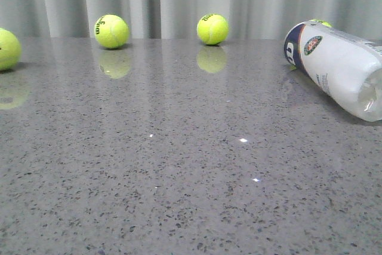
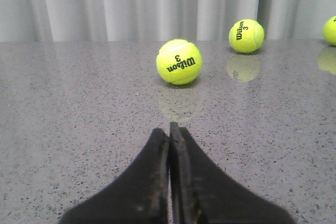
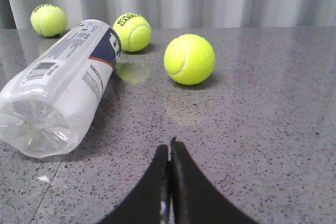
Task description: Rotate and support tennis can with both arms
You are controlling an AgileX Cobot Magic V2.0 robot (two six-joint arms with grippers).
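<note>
Presently, in the front view, the tennis can (image 1: pixel 338 67) lies on its side at the right edge of the frame on the grey speckled table (image 1: pixel 179 171), its translucent base end toward the camera. Nothing can be made out inside it. Four tennis balls sit along the top: one at the left edge (image 1: pixel 8 48), one at upper left (image 1: pixel 111 31), one at top centre (image 1: pixel 212 28), one partly hidden behind the can at upper right.

Left wrist view: the left gripper (image 2: pixel 169 132) shows at the bottom centre with its jaws pressed together, holding nothing. A ball (image 2: pixel 179 61) rests ahead of it at centre.

Right wrist view: the right gripper (image 3: pixel 169 148) at bottom centre is likewise closed and empty. The can (image 3: pixel 60 85) lies at left, apart from the fingers; its clear base shows no contents. A ball (image 3: pixel 189 59) sits beside it at centre.
</note>
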